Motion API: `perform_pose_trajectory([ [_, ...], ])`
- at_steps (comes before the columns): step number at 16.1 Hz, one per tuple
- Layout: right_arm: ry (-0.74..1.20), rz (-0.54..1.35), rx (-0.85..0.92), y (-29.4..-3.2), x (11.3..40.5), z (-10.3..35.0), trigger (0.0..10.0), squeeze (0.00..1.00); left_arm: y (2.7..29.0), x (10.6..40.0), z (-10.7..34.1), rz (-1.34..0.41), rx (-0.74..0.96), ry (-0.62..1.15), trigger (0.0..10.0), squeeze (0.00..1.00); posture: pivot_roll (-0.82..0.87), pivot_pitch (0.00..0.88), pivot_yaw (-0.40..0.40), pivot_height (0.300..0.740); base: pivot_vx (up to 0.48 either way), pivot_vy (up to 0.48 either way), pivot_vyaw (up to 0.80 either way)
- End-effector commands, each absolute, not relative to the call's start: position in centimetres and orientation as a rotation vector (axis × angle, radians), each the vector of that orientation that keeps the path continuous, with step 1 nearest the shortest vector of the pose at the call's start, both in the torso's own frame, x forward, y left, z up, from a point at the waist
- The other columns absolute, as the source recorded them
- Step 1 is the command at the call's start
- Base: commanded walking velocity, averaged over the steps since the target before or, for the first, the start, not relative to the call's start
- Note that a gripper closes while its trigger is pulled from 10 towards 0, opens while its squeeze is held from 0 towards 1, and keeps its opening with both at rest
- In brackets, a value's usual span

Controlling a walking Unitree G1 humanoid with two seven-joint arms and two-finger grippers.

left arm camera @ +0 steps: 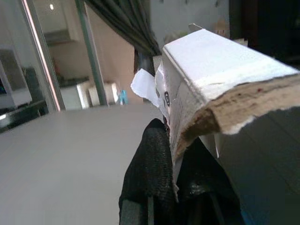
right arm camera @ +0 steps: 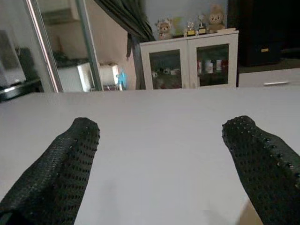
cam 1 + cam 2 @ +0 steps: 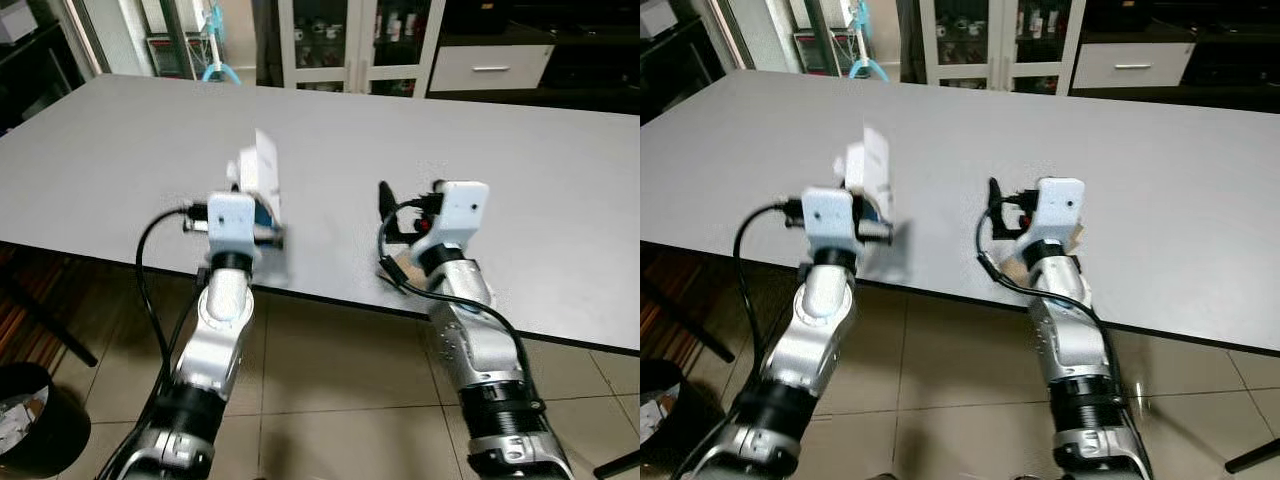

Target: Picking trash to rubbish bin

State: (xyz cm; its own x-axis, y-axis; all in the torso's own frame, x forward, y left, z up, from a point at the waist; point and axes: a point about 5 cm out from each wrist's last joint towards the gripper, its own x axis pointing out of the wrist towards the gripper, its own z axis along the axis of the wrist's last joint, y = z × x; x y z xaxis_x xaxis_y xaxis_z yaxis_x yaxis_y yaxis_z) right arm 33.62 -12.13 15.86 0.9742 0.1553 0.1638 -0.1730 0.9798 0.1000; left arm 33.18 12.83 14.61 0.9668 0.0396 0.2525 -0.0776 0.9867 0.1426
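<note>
Left hand (image 1: 161, 187) clamped on torn white carton (image 1: 211, 79), right hand (image 2: 159, 164) spread above table (image 3: 560, 200).

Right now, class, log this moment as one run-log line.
left end effector: shut on torn white box, above table | right end effector: open, empty | bin: floor, robot's left

Rubbish bin (image 3: 35, 420) cut off at frame's corner.

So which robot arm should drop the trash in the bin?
The left one. Its claw already grips the torn white box, and the black bin stands on the floor on that same side. The right claw is open and empty.
</note>
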Motion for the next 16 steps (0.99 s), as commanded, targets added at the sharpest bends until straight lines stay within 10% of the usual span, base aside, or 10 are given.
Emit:
perform_pose_trajectory([
  [1, -0.145, 0.185, 0.111, -12.2, 33.4, 15.4, 10.0, 0.0, 12.8, 33.0, 15.2, 0.055, 0.161, -0.274, 10.0, 0.0, -0.07, 0.019, 0.042, 0.74, 0.0, 0.0, 0.0],
  [6, -0.182, -0.147, 0.017, -15.8, 34.4, 16.1, 10.0, 0.0, 13.6, 32.8, 15.4, 0.094, 0.205, -0.283, 10.0, 0.0, -0.05, 0.031, 0.038, 0.74, 0.0, 0.0, 0.0],
  [16, -0.101, -0.157, -0.028, -17.0, 34.0, 13.7, 10.0, 0.0, 13.4, 33.4, 13.8, 0.013, 0.245, -0.234, 10.0, 0.0, -0.06, 0.034, 0.046, 0.74, 0.0, 0.0, 0.0],
])
